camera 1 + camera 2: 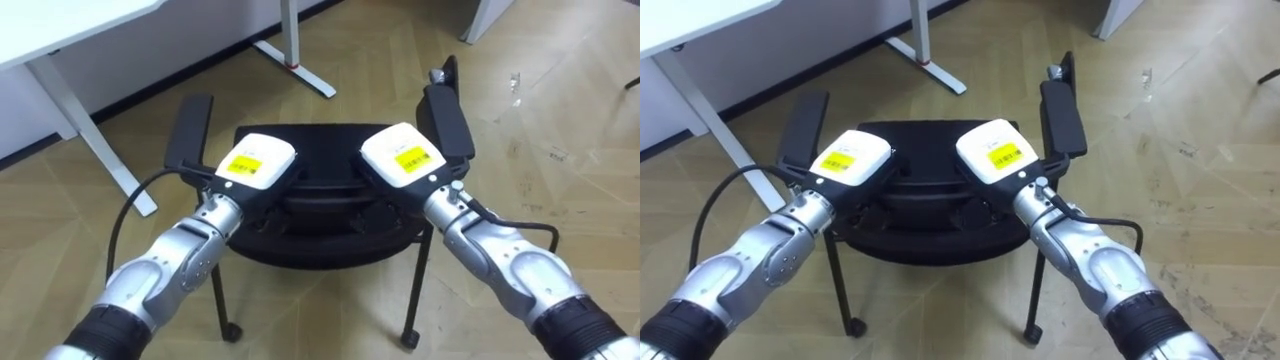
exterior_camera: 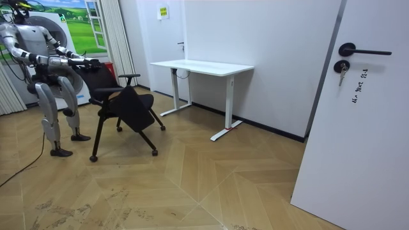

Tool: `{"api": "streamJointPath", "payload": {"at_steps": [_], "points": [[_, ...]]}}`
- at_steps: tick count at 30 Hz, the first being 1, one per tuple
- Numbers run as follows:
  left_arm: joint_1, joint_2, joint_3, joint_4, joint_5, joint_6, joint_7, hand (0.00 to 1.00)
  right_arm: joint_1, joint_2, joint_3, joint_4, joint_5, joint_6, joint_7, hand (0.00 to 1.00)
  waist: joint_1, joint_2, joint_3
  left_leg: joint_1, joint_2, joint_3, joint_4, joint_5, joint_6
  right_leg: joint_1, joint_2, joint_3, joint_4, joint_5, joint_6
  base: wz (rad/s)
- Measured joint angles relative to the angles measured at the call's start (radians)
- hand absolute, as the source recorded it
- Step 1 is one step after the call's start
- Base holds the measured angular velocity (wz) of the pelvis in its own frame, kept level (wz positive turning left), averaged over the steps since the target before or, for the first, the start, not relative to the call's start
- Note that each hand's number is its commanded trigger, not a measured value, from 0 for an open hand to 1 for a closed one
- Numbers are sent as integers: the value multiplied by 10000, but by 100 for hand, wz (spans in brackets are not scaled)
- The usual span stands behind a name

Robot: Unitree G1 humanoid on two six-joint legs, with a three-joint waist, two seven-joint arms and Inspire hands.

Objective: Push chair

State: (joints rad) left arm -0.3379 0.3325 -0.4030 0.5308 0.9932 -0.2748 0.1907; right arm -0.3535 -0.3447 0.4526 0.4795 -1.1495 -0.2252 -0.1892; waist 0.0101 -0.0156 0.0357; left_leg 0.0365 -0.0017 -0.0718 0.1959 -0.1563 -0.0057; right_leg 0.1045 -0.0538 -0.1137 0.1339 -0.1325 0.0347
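Desk [image 1: 60,25]: white, at 10 o'clock in the eye view, beyond the chair; one of its legs and feet runs across the floor at 12 o'clock.
Left armrest [image 1: 190,130]: black, at 10 o'clock from the chair's middle.
Left hand [image 1: 255,160]: its white back faces up and it lies on the top edge of the chair's back, left of centre. I cannot tell whether it grips.
Chair [image 1: 320,150]: black, on castors, straight ahead of the robot and close under both forearms, with its back towards the robot. A writing tablet hangs at a slant at its side in the room view.
Right hand [image 1: 402,155]: set on the same top edge, right of centre, level with the left hand. Its hold cannot be told either.
Right armrest [image 1: 447,120]: black, at 2 o'clock from the chair's middle, just beside the right hand.
Floor [image 1: 560,150]: wooden parquet, scuffed at 3 o'clock.
Room view, robot: standing upright at the room view's left, both arms stretched to the chair back.
Room view, chair: between robot and desk, apart from the desk.
Door [image 2: 358,108]: white with a dark handle, at the room view's right, well apart from the chair.
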Motion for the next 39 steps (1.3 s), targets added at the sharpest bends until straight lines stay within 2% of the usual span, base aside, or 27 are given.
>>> {"api": "streamJointPath", "payload": {"at_steps": [6,9,12,14,15,16,17,18,19,21,22,23,24,25,26,27,28,29,30,31,32,33,35,36,37,38,39], "points": [[3,-1,-10,-48,46,22,-73,100,-5,14,33,-38,35,87,212,100,10,-111,-39,-44,13,-1,53,-20,-5,-19,1,-22,8,1,-1,0],[-2,-8,-15,-30,93,38,-99,100,-69,56,63,64,88,88,289,100,12,-134,-37,-159,73,4,430,-206,-26,27,59,-61,65,-10,-19,2],[-144,-119,-15,153,274,40,-147,100,-93,92,26,269,96,87,283,100,-57,-106,-16,-624,253,-152,1685,-819,-98,91,245,-345,399,-248,-123,24],[-355,-168,-67,493,301,-104,-66,100,-170,106,6,607,251,-30,159,100,-228,0,105,-1112,499,-130,3089,-1346,-196,154,454,-801,996,-705,-224,52],[-468,-171,-78,608,302,-170,-60,100,-196,107,-9,655,276,-44,140,100,-312,33,146,-1301,552,-90,3454,-1425,-215,60,476,-903,1253,-885,-243,60],[-726,-194,-121,878,299,-248,-49,100,-293,106,-42,803,367,-93,94,100,-378,30,183,-1692,666,140,4220,-1504,-263,-181,483,-1073,1809,-1314,-300,54],[-1038,-306,-148,1240,292,-308,-51,100,-434,88,-64,978,459,-142,87,100,-386,57,223,-2120,862,523,5041,-1491,-266,-341,475,-1254,2316,-1719,-374,48],[-1167,-361,-166,1413,293,-310,-43,100,-488,68,-66,1035,452,-157,83,100,-397,118,264,-2329,1007,717,5503,-1464,-255,-381,507,-1302,2520,-1886,-359,39],[-1420,-476,-168,1773,293,-354,-8,100,-587,53,-90,1205,451,-220,-4,100,-412,161,297,-2746,1195,852,6339,-1311,-237,-493,578,-1312,2937,-2140,-457,24],[-1744,-612,-168,2312,294,-454,133,100,-647,53,-110,1351,525,-246,-175,100,-288,218,359,-3412,1280,904,7504,-726,-149,-725,560,-1040,3546,-2448,-629,12],[-1826,-598,-160,2450,277,-580,267,100,-691,46,-107,1383,534,-258,-313,100,-268,87,402,-3968,1190,905,7872,-529,-50,-869,524,-825,3946,-2638,-716,26],[-1962,-607,-163,2569,208,-744,360,100,-702,-56,-106,1357,534,-270,-506,100,-322,121,361,-4428,908,968,7255,-705,32,-1106,443,-769,4223,-2791,-762,27],[-2093,-639,-167,2677,171,-828,365,100,-710,-153,-107,1354,560,-323,-626,100,-306,85,368,-4632,821,1034,6754,-700,29,-1261,336,-732,4383,-2898,-691,4],[-2276,-666,-167,2872,113,-967,395,100,-766,-293,-66,1377,607,-403,-819,100,-149,45,373,-4830,601,1129,5528,-621,11,-1498,166,-582,4535,-2978,-611,-50],[-2426,-691,-166,3028,102,-1092,405,100,-798,-375,-21,1408,608,-403,-982,100,90,114,331,-4859,622,1117,4209,-558,-15,-1614,115,-512,4545,-3001,-564,-73],[-2538,-703,-167,3068,103,-1183,409,100,-811,-410,-21,1437,602,-390,-1138,100,244,116,309,-4878,634,995,3529,-96,53,-1647,50,-481,4556,-3059,-457,-59],[-2582,-704,-167,3068,106,-1191,429,100,-833,-409,-21,1476,593,-379,-1205,100,267,80,289,-4902,595,986,3488,111,40,-1655,-17,-487,4557,-3099,-383,-38],[-2782,-704,-166,3079,113,-1205,460,100,-1015,-398,-22,1630,498,-330,-1387,100,288,112,258,-4990,560,1029,3534,432,70,-1700,-157,-542,4580,-3187,-221,-19],[-2916,-707,-166,3093,113,-1206,461,100,-1116,-369,-19,1700,384,-240,-1501,100,291,77,276,-5001,547,1083,3576,536,116,-1726,-210,-550,4604,-3228,-143,-11],[-3177,-704,-166,3166,111,-1180,496,100,-1278,-275,-23,1848,319,-44,-1742,100,265,-66,324,-5054,400,1189,3627,555,184,-1753,-375,-555,4615,-3298,29,-5],[-3458,-709,-167,3287,156,-1152,494,100,-1472,-179,-25,2097,302,77,-2018,100,234,-271,310,-5127,307,1485,3658,477,303,-1834,-627,-571,4609,-3356,205,-4],[-3606,-708,-166,3345,193,-1153,497,100,-1582,-181,-26,2177,266,87,-2130,100,234,-325,304,-5186,239,1574,3715,425,383,-1889,-769,-561,4622,-3370,299,-20],[-3947,-698,-157,3508,187,-1070,721,100,-2036,-157,-17,2408,75,193,-2393,100,304,-371,314,-5317,-210,1681,4214,105,868,-2084,-1460,-700,5192,-3400,602,-46],[-3974,-688,-132,3522,177,-1034,813,100,-2098,-140,-6,2454,19,219,-2431,100,348,-382,331,-5316,-335,1698,4364,-5,1037,-2255,-1657,-718,5650,-3391,639,-67],[-4050,-690,-107,3580,177,-949,1004,100,-2365,-102,7,2546,-38,266,-2478,100,456,-326,409,-5292,-514,1688,4676,-177,1268,-2753,-2001,-725,6995,-3132,516,-53],[-4110,-696,-108,3685,177,-928,1178,100,-2482,-66,57,2595,-80,352,-2484,100,456,-199,501,-5239,-520,1683,5029,-498,1372,-3296,-2148,-553,8271,-2431,374,-37],[-4114,-701,-109,3724,177,-934,1252,100,-2482,-54,67,2595,-83,382,-2496,100,437,-191,520,-5202,-522,1683,5160,-628,1411,-3555,-2221,-464,8807,-2051,345,-7]]}}
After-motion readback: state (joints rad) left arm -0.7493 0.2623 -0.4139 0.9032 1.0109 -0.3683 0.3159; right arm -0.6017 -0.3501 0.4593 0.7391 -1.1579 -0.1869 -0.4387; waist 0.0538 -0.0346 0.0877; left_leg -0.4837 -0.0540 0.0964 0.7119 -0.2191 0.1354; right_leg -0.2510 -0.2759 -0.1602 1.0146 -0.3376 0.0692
